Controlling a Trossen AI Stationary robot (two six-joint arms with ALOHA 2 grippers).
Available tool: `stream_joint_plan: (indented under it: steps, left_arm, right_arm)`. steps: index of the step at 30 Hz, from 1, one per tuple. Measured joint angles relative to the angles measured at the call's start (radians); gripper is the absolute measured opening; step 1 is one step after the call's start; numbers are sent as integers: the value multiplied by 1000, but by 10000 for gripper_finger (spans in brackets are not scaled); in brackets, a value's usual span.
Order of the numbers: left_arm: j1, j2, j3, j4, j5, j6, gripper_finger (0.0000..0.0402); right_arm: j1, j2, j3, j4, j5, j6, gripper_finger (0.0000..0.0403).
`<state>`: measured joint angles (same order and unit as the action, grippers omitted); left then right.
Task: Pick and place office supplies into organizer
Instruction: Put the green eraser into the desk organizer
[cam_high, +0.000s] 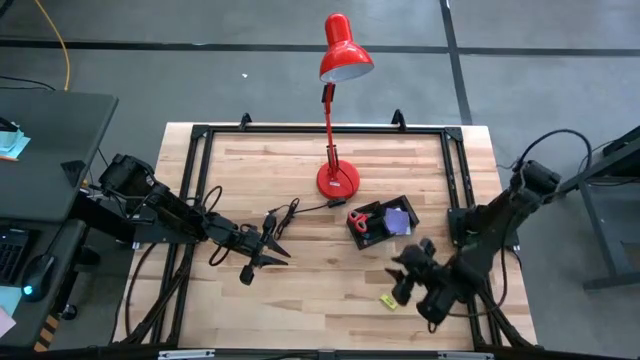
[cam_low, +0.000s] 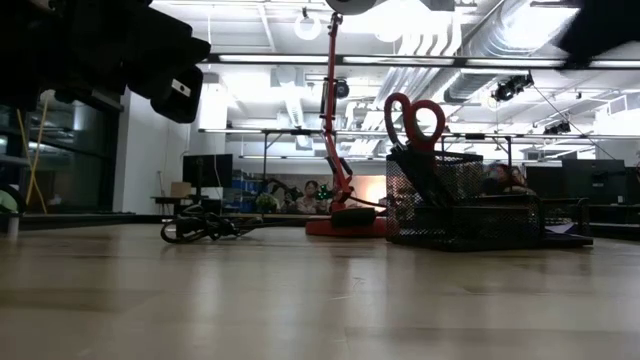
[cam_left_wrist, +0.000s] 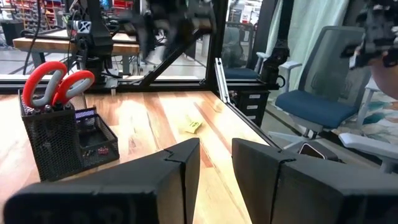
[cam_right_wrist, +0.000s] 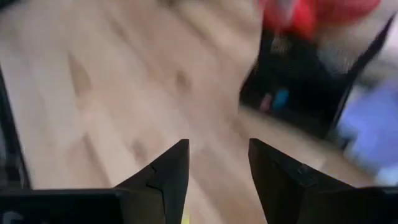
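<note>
The yellow-green piece (cam_high: 388, 301) lies flat on the table (cam_high: 310, 300) just below my right gripper (cam_high: 404, 283), whose jaws stand open and empty. Beyond them the organizer (cam_high: 383, 223) holds red scissors (cam_high: 359, 217), handles up, beside the lamp (cam_high: 337, 178). My left gripper (cam_high: 271, 252), slightly parted, empty, waits near the cable (cam_high: 282, 214).

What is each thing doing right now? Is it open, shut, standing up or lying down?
Scissors: standing handles-up in the organizer.
Organizer: on the table, holding the scissors and a purple pad.
Purple pad: inside the organizer.
Yellow piece: lying loose on the table.
Lamp: standing upright.
Cable: coiled on the table.
Left gripper: open, empty.
Right gripper: open, empty, near the yellow piece.
</note>
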<state>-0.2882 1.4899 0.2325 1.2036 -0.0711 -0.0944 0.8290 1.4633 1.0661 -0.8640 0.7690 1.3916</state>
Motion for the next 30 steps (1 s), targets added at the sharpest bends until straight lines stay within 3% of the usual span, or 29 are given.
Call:
stream_joint_plan:
  steps: [3,9,15,23,30]
  left_arm:
    - [0,0,0,-1,-11,0,83]
    - [0,0,0,-7,-17,0,83]
    - [0,0,0,-10,-32,0,83]
    - [0,0,0,-6,-34,7,83]
    - [0,0,0,-9,-34,7,83]
  right_arm:
    - [44,28,-78,115,-42,52,158]
    - [181,126,-179,385,155,-8,156]
    - [256,283,-158,427,299,2,158]
    - [277,520,-75,419,314,11,157]
    - [338,616,-46,397,461,160,157]
